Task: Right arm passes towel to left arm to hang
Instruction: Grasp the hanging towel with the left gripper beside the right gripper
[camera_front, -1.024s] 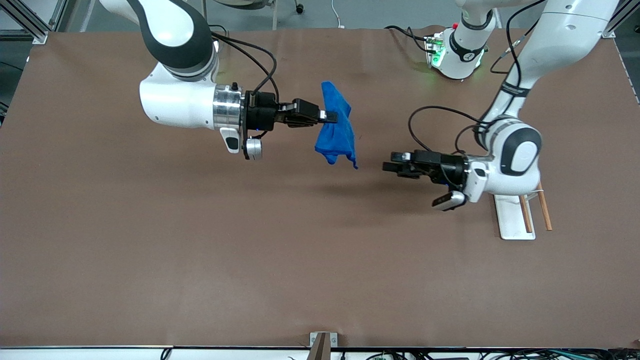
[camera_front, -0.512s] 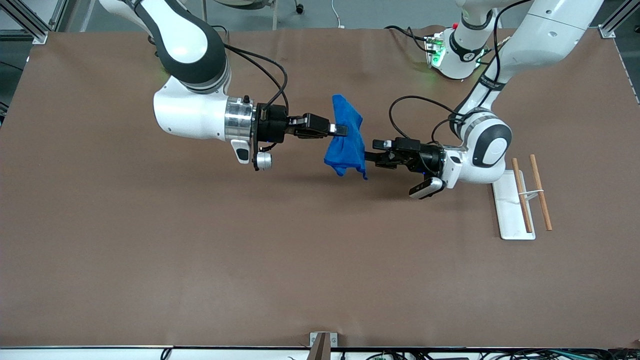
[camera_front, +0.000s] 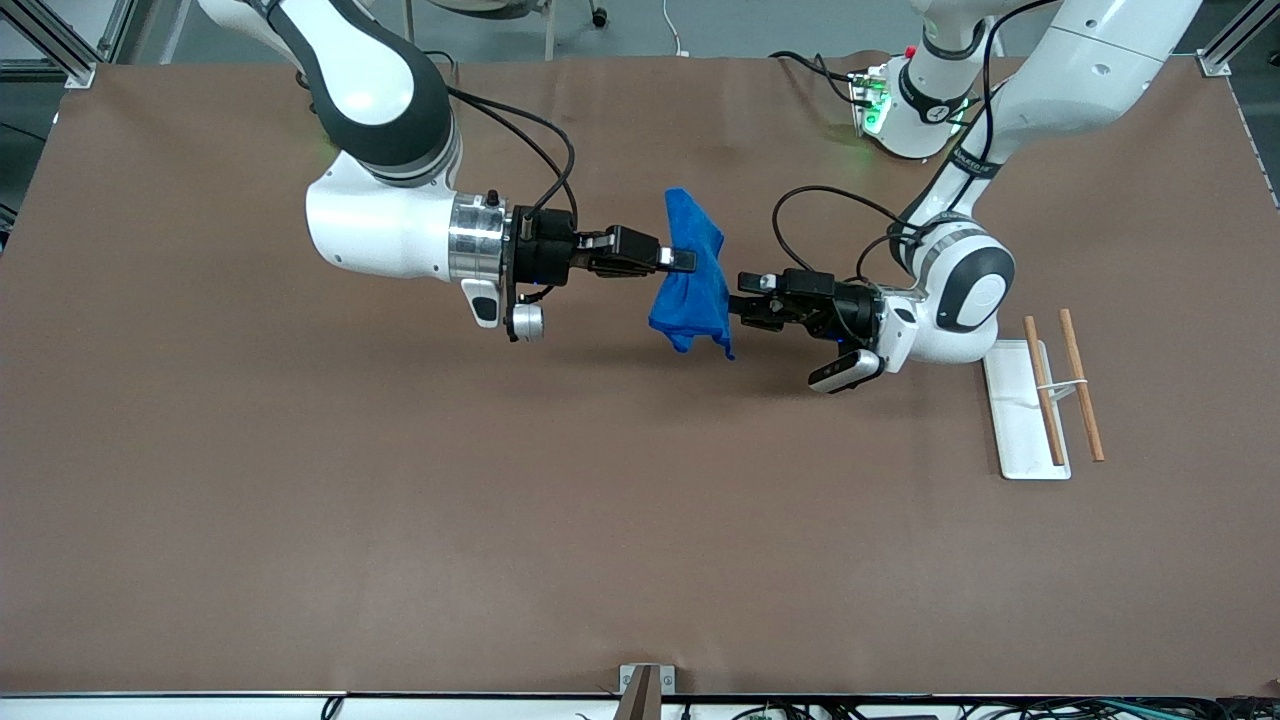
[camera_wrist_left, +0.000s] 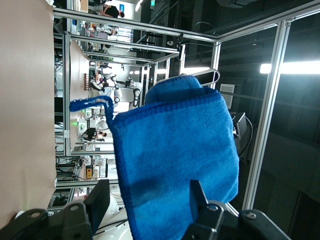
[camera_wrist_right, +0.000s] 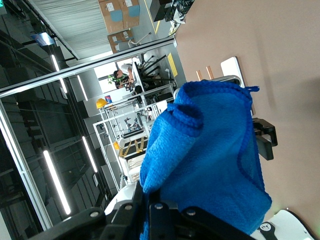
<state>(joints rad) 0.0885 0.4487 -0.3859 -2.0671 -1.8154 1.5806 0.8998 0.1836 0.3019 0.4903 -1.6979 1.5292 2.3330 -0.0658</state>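
Note:
The blue towel (camera_front: 690, 285) hangs in the air over the middle of the table, bunched at the top and loose below. My right gripper (camera_front: 684, 262) is shut on its upper fold, seen in the right wrist view as the towel (camera_wrist_right: 210, 160) rising out of the right gripper (camera_wrist_right: 156, 202). My left gripper (camera_front: 742, 302) reaches in from the left arm's end at the towel's lower edge. In the left wrist view the towel (camera_wrist_left: 175, 150) hangs between the open fingers (camera_wrist_left: 98, 200) of the left gripper (camera_wrist_left: 147, 200), with a gap beside its hemmed edge.
A white flat stand (camera_front: 1018, 425) with two wooden rods (camera_front: 1082, 385) lies on the table near the left arm's end. The left arm's base (camera_front: 915, 100) glows green at the table's back edge. A small bracket (camera_front: 645, 680) sits at the front edge.
The left gripper has moved in from the stand to the towel, and its fingers now straddle the towel's lower edge. The right arm carried the towel slightly toward the left arm, then held still.

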